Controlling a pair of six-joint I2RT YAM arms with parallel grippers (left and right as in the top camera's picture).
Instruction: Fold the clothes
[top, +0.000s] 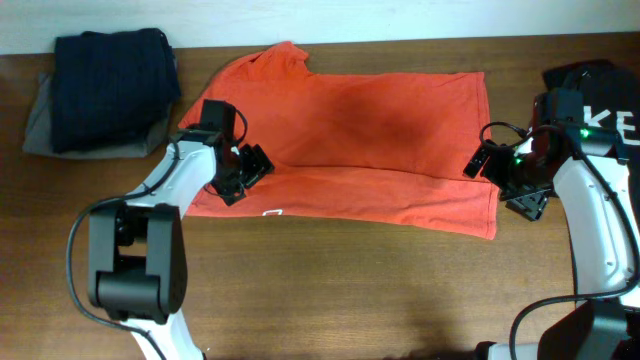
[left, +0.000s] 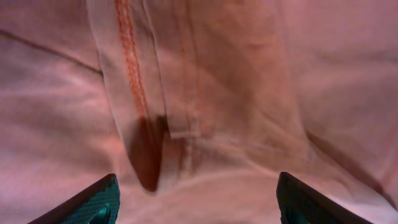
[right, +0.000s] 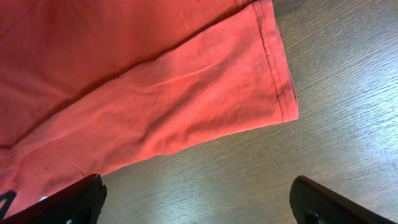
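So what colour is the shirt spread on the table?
The T-shirt is orange-red, best seen overhead.

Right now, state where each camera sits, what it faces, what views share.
Overhead: above the table, facing down on T-shirt, left arm, right arm.
Left wrist: on left arm, close over T-shirt seams; own fingertips below.
Right wrist: on right arm, over T-shirt hem and table; own fingertips below.
Shared: all show the T-shirt.

- The near half of the table (top: 340, 290) is bare wood from left to right, so I can sweep across it freely.
- The orange-red T-shirt (top: 380, 130) lies flat over the middle and far part, low enough for me to pass over.
- A stack of dark folded clothes (top: 105, 90) blocks the far left corner.
- A dark garment with white lettering (top: 600, 78) crowds the far right edge.
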